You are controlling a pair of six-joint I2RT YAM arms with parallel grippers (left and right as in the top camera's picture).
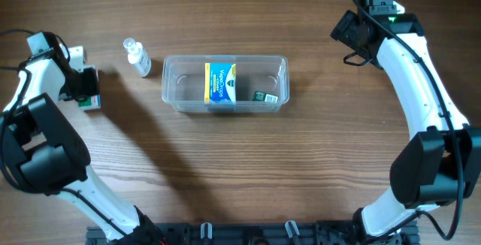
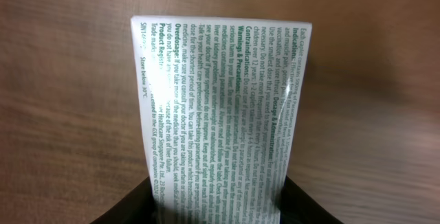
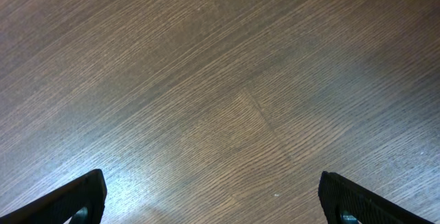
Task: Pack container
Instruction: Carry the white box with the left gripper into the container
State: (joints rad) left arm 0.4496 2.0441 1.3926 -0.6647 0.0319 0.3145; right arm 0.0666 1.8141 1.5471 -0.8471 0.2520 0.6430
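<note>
The clear plastic container (image 1: 174, 87) sits at the table's middle. Inside it stand a yellow and blue box (image 1: 221, 83) and a small dark box (image 1: 264, 97). A small clear bottle (image 1: 137, 57) lies just left of the container. My left gripper (image 1: 84, 91) is at the far left, shut on a white box with green print (image 1: 92, 104); the box's printed face (image 2: 220, 107) fills the left wrist view between the jaws. My right gripper (image 1: 352, 36) is open and empty at the far right, above bare wood (image 3: 220, 114).
The wooden table (image 1: 240, 177) spreads all round the container. The arms' bases and a black rail (image 1: 248, 234) lie along the front edge.
</note>
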